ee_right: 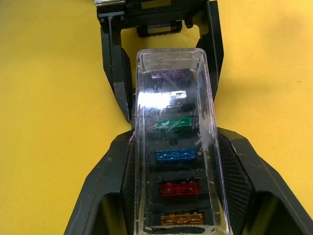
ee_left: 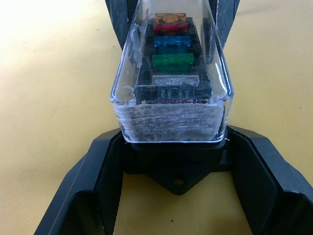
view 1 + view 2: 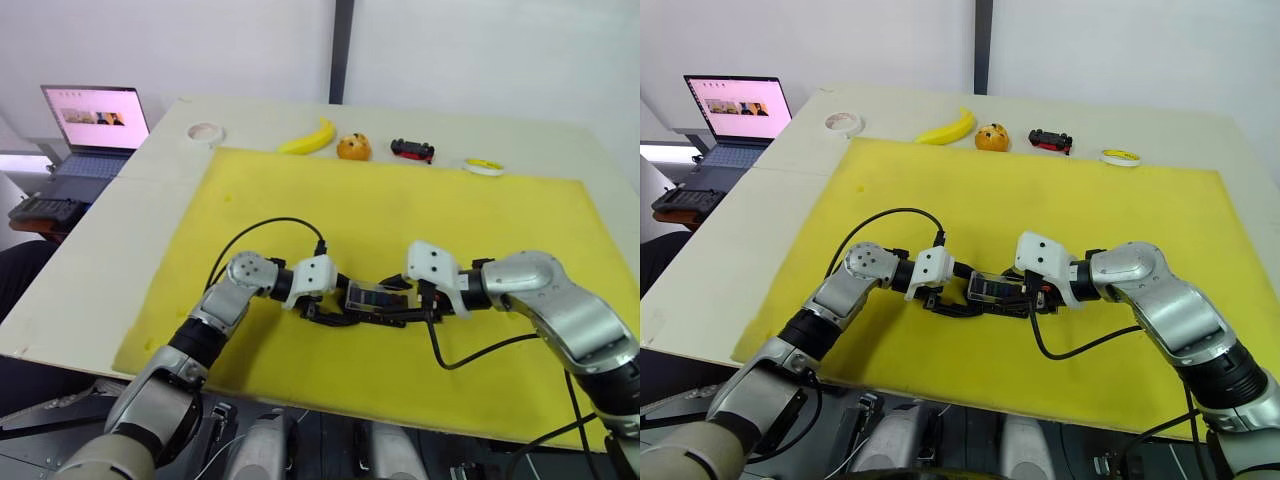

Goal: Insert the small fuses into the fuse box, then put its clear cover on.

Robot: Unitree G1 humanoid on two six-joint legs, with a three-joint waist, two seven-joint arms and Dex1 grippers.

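Note:
The black fuse box (image 3: 375,297) lies at the middle front of the yellow mat (image 3: 400,210), with the clear cover (image 2: 171,98) sitting over it. Under the cover, the small fuses (image 1: 172,123) stand in a row of slots: purple, grey, green, blue, red and orange. My left gripper (image 3: 345,310) is shut on the box's black base at one end; its fingers (image 2: 107,171) press both sides. From the opposite end, my right gripper (image 3: 405,305) is shut on the cover, its fingers (image 1: 112,181) flanking it closely. The two grippers face each other.
Along the table's far edge lie a tape roll (image 3: 206,131), a banana (image 3: 310,138), a muffin (image 3: 353,147), a black-and-red toy car (image 3: 412,150) and a yellow ring (image 3: 485,166). An open laptop (image 3: 95,125) sits at the far left. Black cables loop beside both wrists.

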